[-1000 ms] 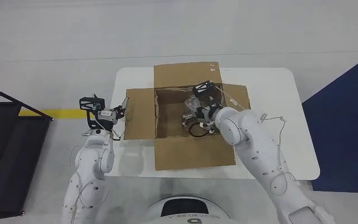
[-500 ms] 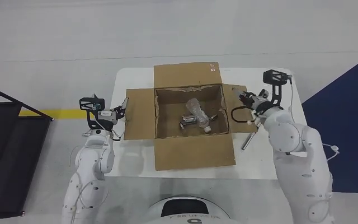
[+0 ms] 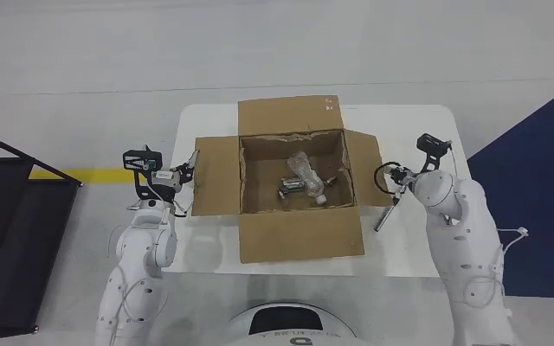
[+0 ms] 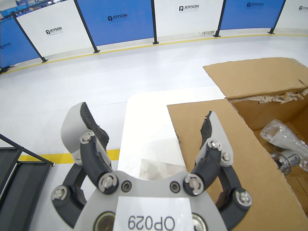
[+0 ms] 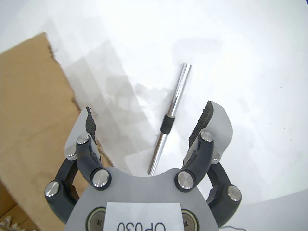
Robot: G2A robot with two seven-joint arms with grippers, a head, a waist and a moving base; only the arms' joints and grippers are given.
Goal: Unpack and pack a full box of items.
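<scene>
The left gripper [image 4: 146, 111] hangs wide open and empty beside the open box [image 3: 299, 235], where a bagged part [image 3: 302, 166] and a metal fitting [image 4: 287, 160] are already packed, while one steel rod [image 5: 176, 94] lies out on the table [image 3: 415, 130] beneath the right gripper [image 5: 148, 106], likewise spread wide and empty.

The right gripper [image 5: 148, 108] has left the box [image 3: 294, 246] and now hangs, jaws spread, above the metal rod [image 5: 179, 90].

The left arm [image 3: 143, 251] and right arm [image 3: 459, 229] have glossy white rounded shells. A thin cable [image 3: 518, 232] loops at the right arm's three o'clock. The left gripper [image 4: 146, 111] and right gripper [image 5: 148, 105] share grey plates [image 4: 149, 189], silver screws [image 4: 107, 182], black links [image 4: 91, 155], white fingers [image 4: 68, 126] with ribbed black pads [image 4: 93, 122], and printed white labels [image 4: 151, 214].
</scene>
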